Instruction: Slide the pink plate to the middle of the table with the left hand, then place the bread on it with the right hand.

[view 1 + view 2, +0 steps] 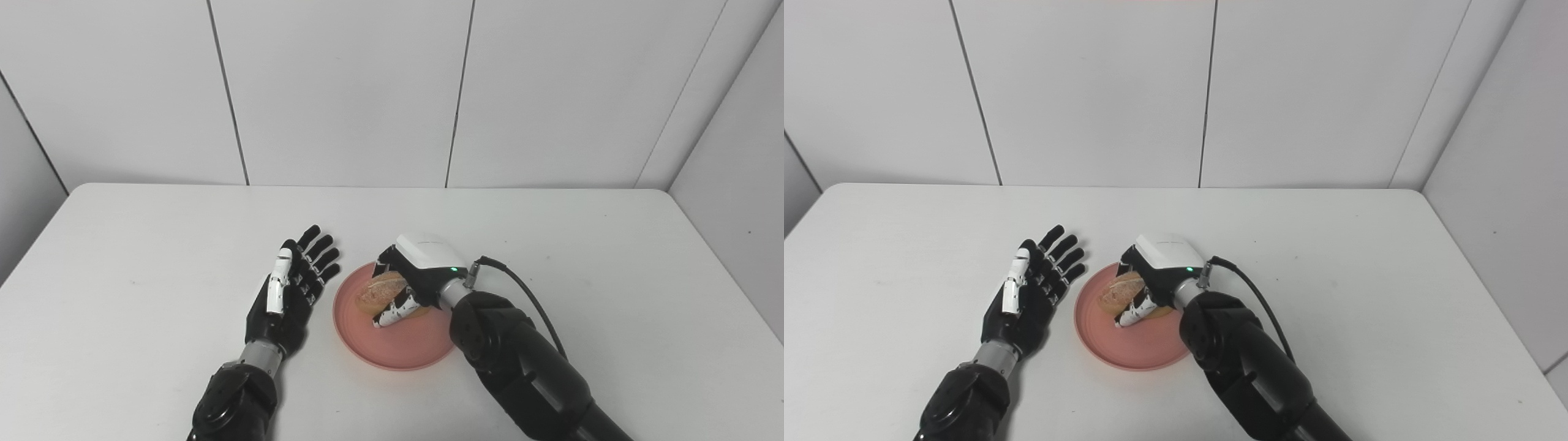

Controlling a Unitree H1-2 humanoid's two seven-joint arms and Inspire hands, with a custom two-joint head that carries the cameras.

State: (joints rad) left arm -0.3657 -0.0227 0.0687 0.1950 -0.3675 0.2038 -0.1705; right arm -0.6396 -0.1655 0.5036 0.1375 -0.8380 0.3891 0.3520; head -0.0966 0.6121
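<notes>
1. Table [153, 245] surface, white with rounded far corners, runs bare from its left edge inward; the far edge meets a wall [343, 92] of pale panels with dark seams.
2. Left of centre, the left hand [288, 294] lies just above or on the tabletop with its black fingers [318, 248] spread apart and pointing away, holding nothing. It sits just beside the plate's left rim, with a thin strip of table between them.
3. At about the middle of the table sits the pink plate [398, 352], round, flat and plain salmon pink, with a low raised rim. Its near part is uncovered.
4. Over the plate's far half is the bread [380, 291], a short golden-brown roll with a paler, floury crust on top. I cannot tell whether it already rests on the plate.
5. The right hand [416, 278] is wrapped around the bread, with its fingers curled over one side and the thumb against the other. Its back is a white shell with a small green light, and a black cable [527, 294] loops from the wrist.
6. Right of that arm the table lies bare out to its right edge, where a second wall angles in.
7. No readable writing or brand shows anywhere.
</notes>
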